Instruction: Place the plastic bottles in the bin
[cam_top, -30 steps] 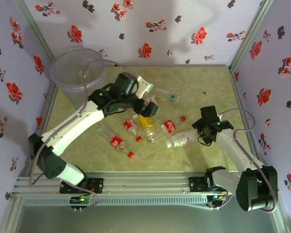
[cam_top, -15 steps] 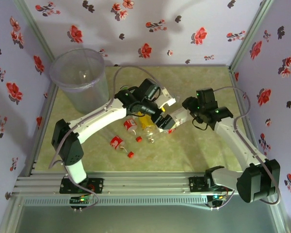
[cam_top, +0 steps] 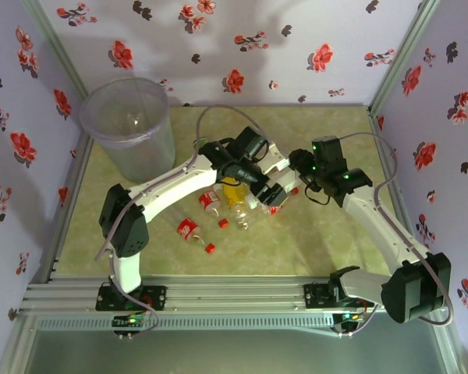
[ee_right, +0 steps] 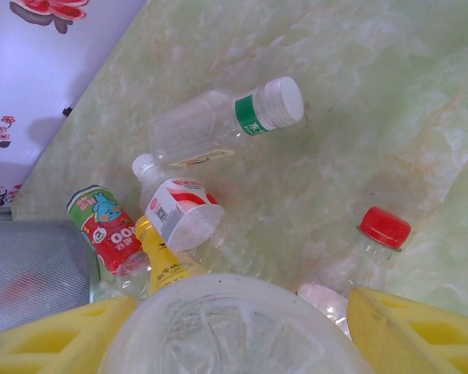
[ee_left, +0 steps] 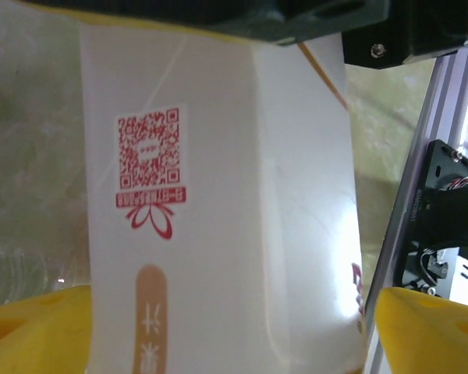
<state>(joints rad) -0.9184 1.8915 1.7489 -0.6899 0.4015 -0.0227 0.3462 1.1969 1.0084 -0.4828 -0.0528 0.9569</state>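
Handover is looking like the step you are working through. The bottle [ee_left: 218, 195] in play, a pale one with a red code printed on its side, is hanging above the middle of the table [cam_top: 335, 241], off its top. Your right gripper [ee_right: 238, 331] is clamping it, yellow fingers [ee_right: 54, 335] pressing on either side of its round clear end. Your left gripper [ee_left: 230, 331] is straddling what I am taking to be the same bottle, fingers spread wide. One is sitting against the side while the other is showing a sliver of gap, so I am reading it as not gripping yet. Below, the loose bottles [cam_top: 210, 201] are lying clustered mid-table, a yellow bottle [cam_top: 235, 195] among them, with a green-labelled bottle [ee_right: 218, 125] and a red-capped bottle [ee_right: 378, 238] lying on their sides nearby. The bin [cam_top: 140, 156] is standing upright in the far left corner, well apart from both grippers, on the left arm's side.

The next move, as I judge it, is calling for the left fingers to be closing firmly before the right ones are letting go; loosening early is risking a drop. After that, the left arm is facing a swing to the far left corner, high enough for clearing the rim.
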